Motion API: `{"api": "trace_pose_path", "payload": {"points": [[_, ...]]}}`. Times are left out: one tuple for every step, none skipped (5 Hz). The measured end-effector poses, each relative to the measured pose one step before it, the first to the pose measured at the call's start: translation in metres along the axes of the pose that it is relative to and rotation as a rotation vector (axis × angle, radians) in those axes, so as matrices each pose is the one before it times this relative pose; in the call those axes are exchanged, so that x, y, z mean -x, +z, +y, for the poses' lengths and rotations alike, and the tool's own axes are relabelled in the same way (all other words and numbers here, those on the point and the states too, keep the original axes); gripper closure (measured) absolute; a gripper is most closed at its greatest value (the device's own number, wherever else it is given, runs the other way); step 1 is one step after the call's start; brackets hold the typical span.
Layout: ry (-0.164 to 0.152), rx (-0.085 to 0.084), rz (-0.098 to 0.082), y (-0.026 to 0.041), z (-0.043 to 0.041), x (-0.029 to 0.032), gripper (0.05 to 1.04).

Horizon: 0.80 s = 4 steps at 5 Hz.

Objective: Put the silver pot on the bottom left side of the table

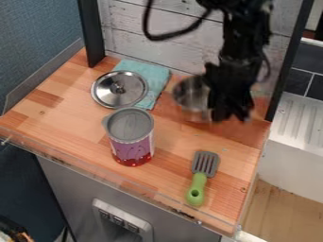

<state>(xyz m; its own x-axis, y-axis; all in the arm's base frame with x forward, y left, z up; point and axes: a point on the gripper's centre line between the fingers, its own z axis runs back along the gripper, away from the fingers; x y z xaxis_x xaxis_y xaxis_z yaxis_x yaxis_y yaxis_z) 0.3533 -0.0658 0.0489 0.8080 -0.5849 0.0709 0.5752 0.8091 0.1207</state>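
The gripper [228, 117] hangs over the back right part of the wooden table [75, 123], pointing down. Just left of it and partly behind it is the silver pot [191, 97], whose right side the gripper covers. I cannot tell whether the two touch, or whether the pot rests on the wood.
A silver lid [120, 89] lies partly on a teal cloth [150, 78] at the back left. A purple and red canister [131, 137] with a grey top stands left of centre. A green-handled spatula [201, 175] lies front right. Black posts flank the back wall.
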Motion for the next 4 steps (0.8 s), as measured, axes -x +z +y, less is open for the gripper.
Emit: {"api": "trace_pose_path", "payload": {"points": [[0.1237, -0.0411, -0.0581, 0.03034, 0.03037, 0.01455, 1.000], [0.1447, -0.0202, 0.0393, 0.00650, 0.02435, 0.03880, 1.000], [0.1239, -0.0001, 0.0701, -0.00765, 0.01579, 0.04154, 1.001], [0.0960, 0.0013, 0.0607, -0.01258, 0.01802, 0.03223, 1.001]]}}
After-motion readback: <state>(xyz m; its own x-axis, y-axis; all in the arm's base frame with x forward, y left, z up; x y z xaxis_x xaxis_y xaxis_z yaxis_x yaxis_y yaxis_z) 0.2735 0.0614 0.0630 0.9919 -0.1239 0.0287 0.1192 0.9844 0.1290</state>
